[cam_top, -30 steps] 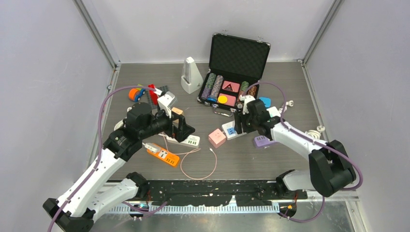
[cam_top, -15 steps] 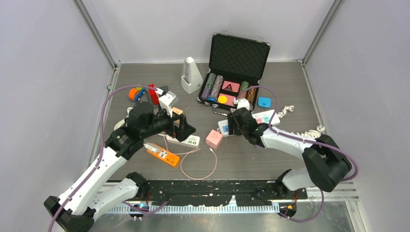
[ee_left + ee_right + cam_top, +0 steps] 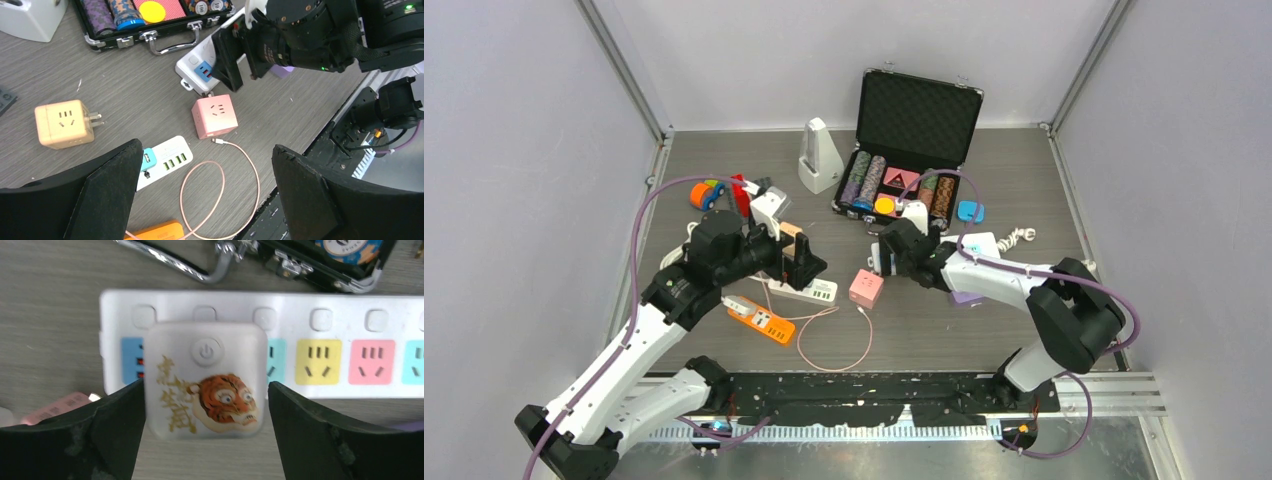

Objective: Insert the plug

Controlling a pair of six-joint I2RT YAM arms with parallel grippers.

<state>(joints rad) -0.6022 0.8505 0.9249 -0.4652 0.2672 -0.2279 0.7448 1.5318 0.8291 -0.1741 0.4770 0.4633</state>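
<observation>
Right pincer [image 3: 206, 407], opening around the plug [image 3: 205, 375], has swung left over the strip [image 3: 350, 305]; misaligned prongs could shove the strip. Left pincer [image 3: 206, 165] gapes.

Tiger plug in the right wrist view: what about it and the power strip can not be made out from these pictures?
- Prongs of the tiger plug: right wrist view, hidden under the plug's own body.
- The socket under it on the power strip: covered by the plug, so whether it is seated is unclear.
- The strip's right end: cut off by the frame edge.
- Top external view: the right gripper hides the plug.
</observation>
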